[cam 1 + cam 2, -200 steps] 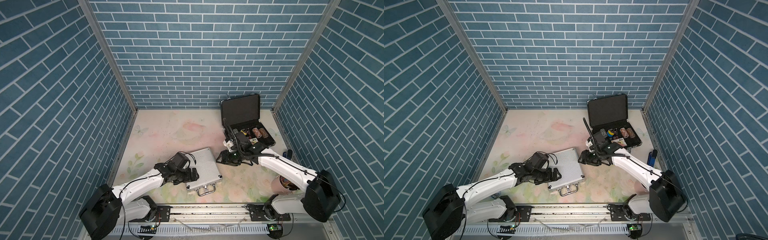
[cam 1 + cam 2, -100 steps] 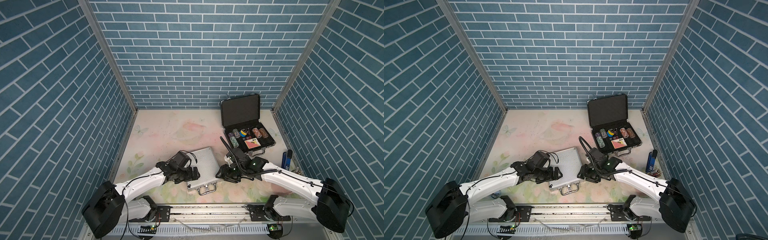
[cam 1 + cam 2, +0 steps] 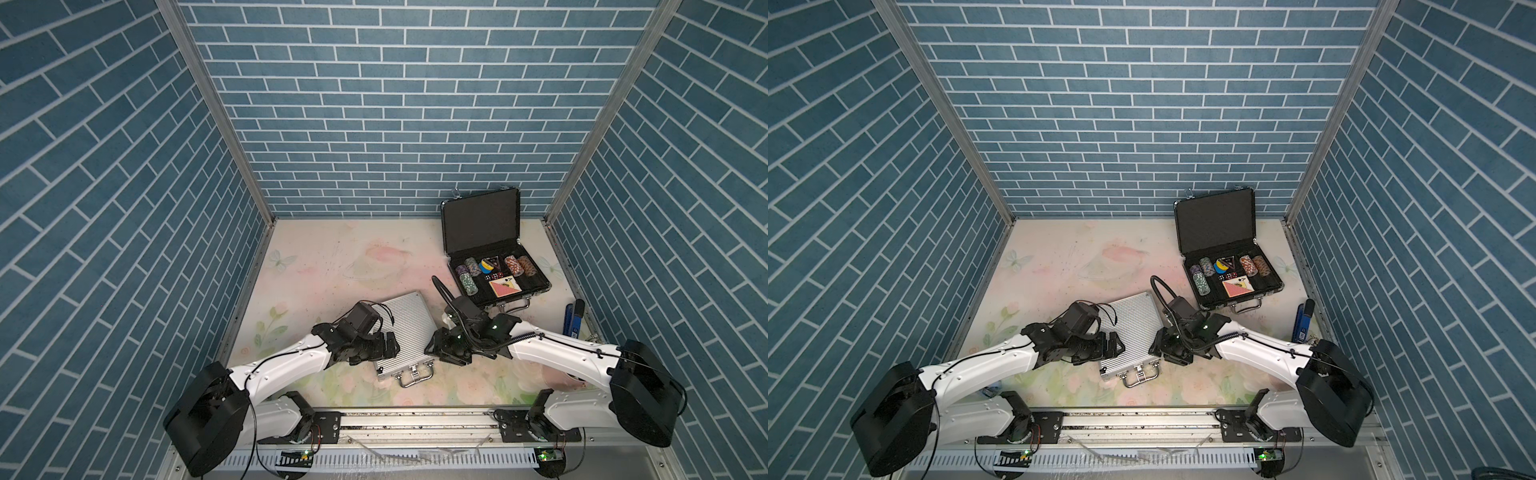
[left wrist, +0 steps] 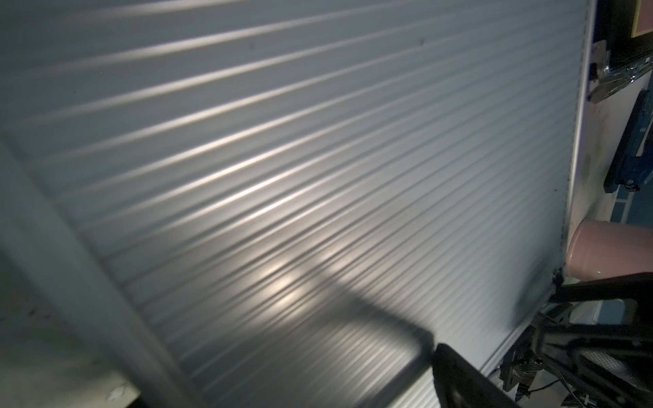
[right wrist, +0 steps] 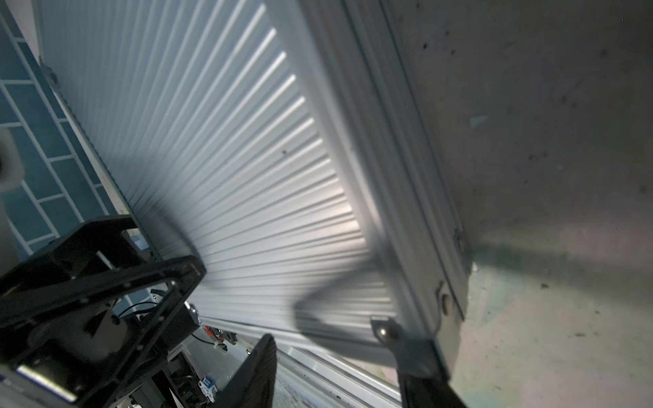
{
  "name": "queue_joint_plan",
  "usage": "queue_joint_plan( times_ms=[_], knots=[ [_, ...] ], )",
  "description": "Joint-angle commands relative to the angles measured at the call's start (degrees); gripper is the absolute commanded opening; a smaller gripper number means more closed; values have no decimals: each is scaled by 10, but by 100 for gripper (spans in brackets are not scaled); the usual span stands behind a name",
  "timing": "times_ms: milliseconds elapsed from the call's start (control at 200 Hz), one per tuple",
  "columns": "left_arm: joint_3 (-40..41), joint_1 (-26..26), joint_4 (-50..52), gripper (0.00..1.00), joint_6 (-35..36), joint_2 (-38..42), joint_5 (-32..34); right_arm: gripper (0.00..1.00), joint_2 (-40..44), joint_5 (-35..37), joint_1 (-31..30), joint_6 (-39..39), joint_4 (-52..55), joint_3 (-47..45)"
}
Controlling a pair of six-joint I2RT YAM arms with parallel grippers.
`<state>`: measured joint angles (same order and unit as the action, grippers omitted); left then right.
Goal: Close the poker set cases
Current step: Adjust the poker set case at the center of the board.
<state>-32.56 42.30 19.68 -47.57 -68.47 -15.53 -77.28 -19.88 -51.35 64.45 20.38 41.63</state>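
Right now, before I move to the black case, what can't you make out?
Silver case latches: too small in both top views to tell if fastened.
Pink cup: cut off by the left wrist view's edge, contents unseen; largely under the right arm in both top views.
Right gripper: whether its jaws touch the silver case is blurred in the right wrist view.

Pink cup [image 4: 607, 250] nr blue obj [image 3: 574, 319]; floral tbl [image 3: 332, 266].

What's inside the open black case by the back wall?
The open black case holds rows of poker chips, a red-backed card deck and small dice; anything beneath them is covered.
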Motion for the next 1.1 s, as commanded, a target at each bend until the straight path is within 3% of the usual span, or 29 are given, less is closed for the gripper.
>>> queue_joint_plan(
  times_ms=[0,210,435,625,855,1095],
  knots=[
    [-1,0,17,100,6,4,21,54,-31,32,12,-16,-42,26],
    [-18,-37,56,100,29,45,5,52,-80,31,51,-70,-29,73],
    [-111,-165,157,100,157,45,-33,51,-141,4,87,-124,-22,115],
    [-228,-246,176,100,268,-81,-41,51,-189,-15,103,-166,-7,159],
    [-334,-256,170,100,350,-233,-3,51,-238,-24,113,-204,14,218],
    [-364,-257,173,93,386,-299,15,51,-194,-34,112,-174,-5,196]
  ],
)
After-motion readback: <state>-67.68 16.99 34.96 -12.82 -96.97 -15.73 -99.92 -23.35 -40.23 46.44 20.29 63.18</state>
